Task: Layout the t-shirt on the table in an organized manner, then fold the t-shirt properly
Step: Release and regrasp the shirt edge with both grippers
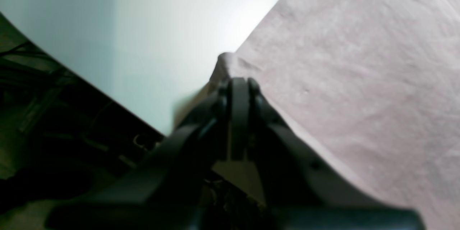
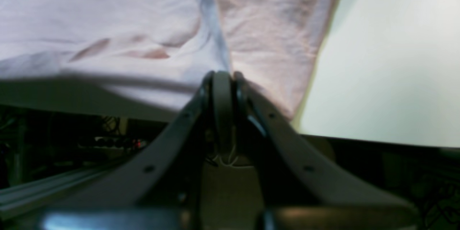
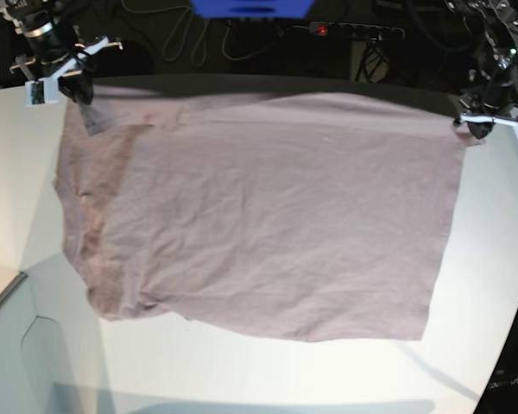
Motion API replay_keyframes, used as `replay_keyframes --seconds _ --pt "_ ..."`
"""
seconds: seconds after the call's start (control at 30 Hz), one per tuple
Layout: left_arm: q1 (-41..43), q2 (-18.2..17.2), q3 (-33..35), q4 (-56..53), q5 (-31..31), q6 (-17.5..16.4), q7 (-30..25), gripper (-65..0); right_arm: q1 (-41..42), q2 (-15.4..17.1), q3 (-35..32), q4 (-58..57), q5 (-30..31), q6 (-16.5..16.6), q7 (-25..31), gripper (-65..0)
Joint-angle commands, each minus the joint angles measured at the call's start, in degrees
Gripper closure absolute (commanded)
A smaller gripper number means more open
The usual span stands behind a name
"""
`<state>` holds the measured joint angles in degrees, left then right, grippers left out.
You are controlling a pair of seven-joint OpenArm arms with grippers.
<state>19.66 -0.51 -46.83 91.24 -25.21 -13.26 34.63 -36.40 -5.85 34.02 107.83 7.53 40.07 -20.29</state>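
Surroundings: a power strip (image 3: 356,30) with a red light and loose dark cables (image 3: 186,39) lie beyond the far edge of the table (image 3: 242,371); a blue object (image 3: 252,8) sits at the top of the base view. None of these touch the cloth.

Edges and room: the white table shows bare surface along its near side and at both ends of the cloth. Its far edge runs just behind both arms; dark floor lies past it.

T-shirt (image 3: 268,216): spread mostly flat across the middle of the table, with wrinkles and a folded-over strip along the end near the right arm.

Left gripper (image 1: 239,81): jaws together, clamped on a raised corner of the t-shirt at the far edge.

Right gripper (image 2: 222,75): jaws together, clamped on the t-shirt's edge at the opposite far corner, cloth lifted slightly.
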Motion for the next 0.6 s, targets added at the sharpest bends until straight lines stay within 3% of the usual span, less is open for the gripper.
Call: replay_keyframes --seconds 0.0,0.2,0.37,0.57 --pt "0.34 -0.5 -0.25 1.2 -0.59 -0.24 -1.27 0.0 -0.56 0.09 0.31 0.96 0.78 -0.07 1.26 0.0" --pt "1.13 -0.85 0.1 6.56 -0.15 -0.24 -1.36 0.0 1.99 0.09 0.31 1.05 0.78 -0.07 1.26 0.0" --pt "-3.44 -2.08 0.54 7.7 -0.06 -0.24 -0.83 0.0 7.61 0.26 0.22 0.96 0.78 -0.07 1.09 0.0" --pt "-8.54 -5.07 7.58 6.65 0.03 -0.15 -0.83 0.0 14.64 2.64 -1.27 0.34 0.6 -0.07 0.82 0.0"
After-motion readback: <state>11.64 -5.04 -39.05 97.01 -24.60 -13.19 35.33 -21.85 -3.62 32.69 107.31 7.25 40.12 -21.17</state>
